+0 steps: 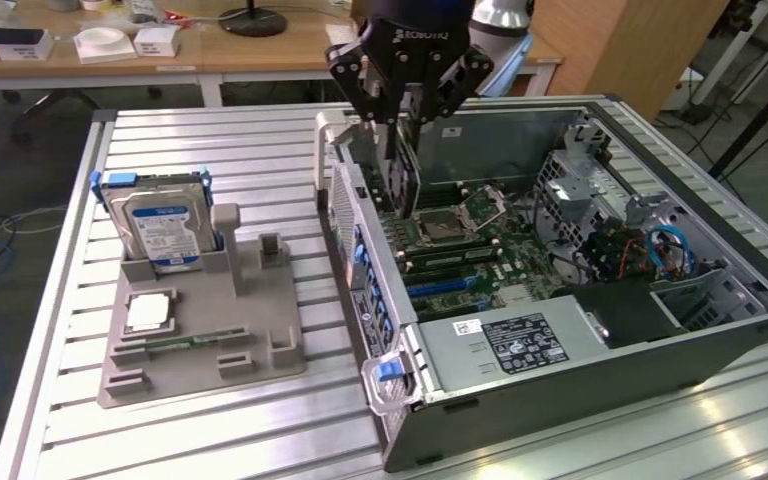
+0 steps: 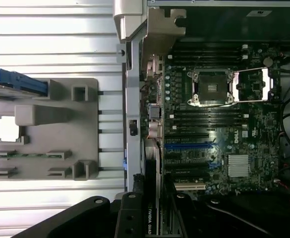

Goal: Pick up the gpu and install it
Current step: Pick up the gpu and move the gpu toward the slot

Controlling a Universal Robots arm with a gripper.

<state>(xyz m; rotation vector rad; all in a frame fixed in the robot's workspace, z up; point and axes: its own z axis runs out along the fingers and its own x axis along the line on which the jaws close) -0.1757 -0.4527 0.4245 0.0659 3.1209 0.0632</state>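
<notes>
Gpu [image 1: 404, 175] is hanging edge-down, clamped by the gripper [image 1: 411, 118] over the motherboard [image 1: 471, 250], probably needing squaring with the blue expansion slot [image 2: 189, 145].

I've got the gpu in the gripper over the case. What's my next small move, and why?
Probably ease the gripper sideways a little, away from the rear wall. It is shut on the gpu, which hangs over the motherboard close to the case's rear wall, above the blue slots and not seated.
</notes>
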